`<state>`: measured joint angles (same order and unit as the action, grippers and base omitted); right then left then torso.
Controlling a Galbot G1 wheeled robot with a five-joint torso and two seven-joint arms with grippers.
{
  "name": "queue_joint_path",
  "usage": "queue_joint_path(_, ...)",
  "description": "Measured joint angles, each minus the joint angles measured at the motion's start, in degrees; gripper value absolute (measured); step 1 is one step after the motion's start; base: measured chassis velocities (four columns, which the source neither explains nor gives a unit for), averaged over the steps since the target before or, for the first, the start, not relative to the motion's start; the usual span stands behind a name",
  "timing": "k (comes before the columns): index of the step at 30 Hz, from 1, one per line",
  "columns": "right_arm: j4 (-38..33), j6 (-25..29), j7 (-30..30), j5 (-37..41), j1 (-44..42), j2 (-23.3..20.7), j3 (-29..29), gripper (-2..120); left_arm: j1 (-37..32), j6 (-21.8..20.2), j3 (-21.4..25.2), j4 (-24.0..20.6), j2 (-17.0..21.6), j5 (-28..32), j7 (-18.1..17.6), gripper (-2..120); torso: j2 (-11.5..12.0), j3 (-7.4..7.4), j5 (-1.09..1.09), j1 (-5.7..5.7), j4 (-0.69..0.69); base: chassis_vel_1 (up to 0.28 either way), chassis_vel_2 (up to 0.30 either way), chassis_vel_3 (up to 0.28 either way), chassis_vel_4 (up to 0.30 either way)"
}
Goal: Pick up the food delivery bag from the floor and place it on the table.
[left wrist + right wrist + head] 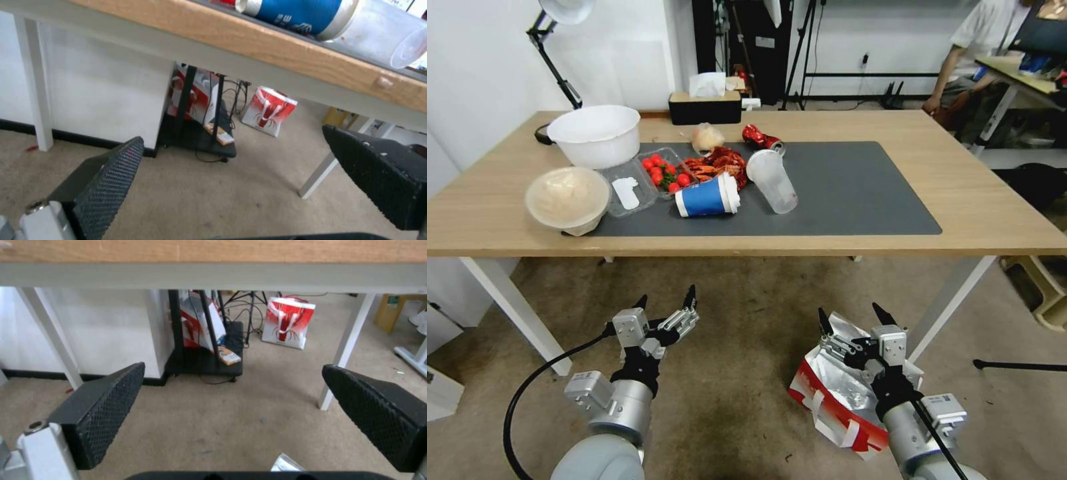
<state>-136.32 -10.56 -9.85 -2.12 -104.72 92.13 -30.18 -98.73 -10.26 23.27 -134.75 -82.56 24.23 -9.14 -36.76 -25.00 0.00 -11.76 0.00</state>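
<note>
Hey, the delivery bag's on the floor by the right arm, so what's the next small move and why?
Probably lower the right gripper toward the food delivery bag. The jaws are open and hold nothing, and the bag lies on the floor just below and beside that gripper, foil mouth up. The left gripper, also open, hangs farther off. The table has bare room on the right.

The scene is evenly and brightly lit, with no hard glare. A broad soft shadow is cast under the table [974, 200] onto the floor [740, 373]. Straight edges are bowed toward the borders in the head view. In both wrist views the near fingers [106, 186] [106, 413] are rendered soft, and the white wall is slightly washed out.
</note>
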Motion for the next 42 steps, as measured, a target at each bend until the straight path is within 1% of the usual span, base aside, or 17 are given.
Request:
queue_joint_path(3,0.03,0.00,0.00,-0.03,0.01,0.00,0.02,100,0.01,0.00,0.00,0.01,0.01,0.00,0.00,100,0.21,0.12,0.00,0.09,0.00,0.000,0.000,0.000,0.000)
queue_joint_path(9,0.16,0.04,-0.05,-0.12,0.07,0.00,0.07,100,0.04,0.00,-0.09,0.10,0.01,0.00,0.00,100,2.24,1.37,0.00,0.88,0.00,0.000,0.000,0.000,0.000)
queue_joint_path(10,0.16,0.04,-0.05,-0.12,0.07,0.00,0.07,100,0.04,0.00,-0.09,0.10,0.01,0.00,0.00,100,2.24,1.37,0.00,0.88,0.00,0.000,0.000,0.000,0.000)
queue_joint_path(13,0.30,0.05,-0.08,-0.13,0.10,0.00,0.02,100,0.05,0.00,-0.11,0.17,0.02,-0.01,0.00,100,3.51,2.14,0.00,1.36,0.00,0.000,0.000,0.000,0.000)
queue_joint_path(19,0.31,0.05,-0.13,-0.13,0.12,0.00,0.03,100,0.06,-0.04,-0.13,0.17,0.04,-0.03,-0.01,100,4.53,2.73,0.00,1.77,0.00,0.000,0.000,0.000,0.000)
queue_joint_path(25,0.39,0.06,-0.18,-0.20,0.16,0.00,0.08,100,0.09,-0.07,-0.10,0.24,0.09,-0.07,-0.01,100,6.50,3.99,0.00,2.51,0.00,0.000,0.000,0.000,0.000)
queue_joint_path(30,0.43,0.08,-0.19,-0.23,0.18,0.00,0.08,100,0.12,-0.07,-0.10,0.32,0.08,-0.11,0.00,100,7.39,4.52,0.00,2.87,0.00,0.000,0.000,0.000,0.000)
queue_joint_path(38,0.59,0.08,-0.24,-0.25,0.25,0.00,0.07,100,0.26,-0.10,-0.07,0.54,0.11,-0.13,0.11,100,9.56,5.93,0.00,3.64,0.00,0.000,0.000,0.000,0.000)
queue_joint_path(42,0.60,0.08,-0.27,-0.25,0.25,0.00,0.04,100,0.28,-0.15,-0.08,0.60,0.08,-0.13,0.17,100,10.07,6.24,0.00,3.82,0.00,0.000,0.000,0.000,0.000)
